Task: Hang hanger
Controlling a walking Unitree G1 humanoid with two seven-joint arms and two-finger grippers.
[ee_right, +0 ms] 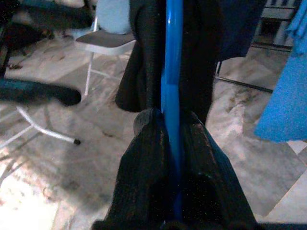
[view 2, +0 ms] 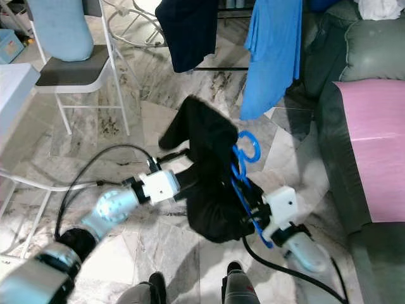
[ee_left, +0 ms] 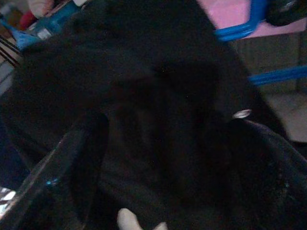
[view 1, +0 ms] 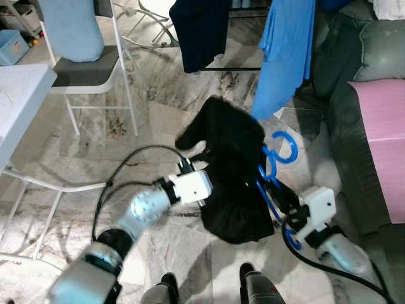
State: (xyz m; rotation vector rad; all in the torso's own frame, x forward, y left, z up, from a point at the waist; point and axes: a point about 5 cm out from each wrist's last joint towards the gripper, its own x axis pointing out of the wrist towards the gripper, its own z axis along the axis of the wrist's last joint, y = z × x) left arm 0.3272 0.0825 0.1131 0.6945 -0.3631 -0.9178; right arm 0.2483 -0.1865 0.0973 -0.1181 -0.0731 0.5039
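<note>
A black garment (view 1: 231, 171) hangs on a blue hanger (view 1: 271, 180) held up between the robot's two arms, above a marble floor (view 1: 158, 107). The right gripper (ee_right: 173, 143) has its fingers clamped together on the hanger's blue bar, right of the garment. The left gripper (view 1: 205, 163) reaches into the dark cloth from the left — whether its fingers are apart or together cannot be told. Farther off hang a blue shirt (view 1: 285, 54) and a navy garment (view 1: 199, 28); a white chair (view 1: 88, 63) stands far left.

Bright blue plastic hanger (view 1: 277, 166), black cloth garment (view 1: 231, 171), grey-veined marble floor (view 1: 158, 101), pink sheet on grey sofa (view 1: 383, 136).
</note>
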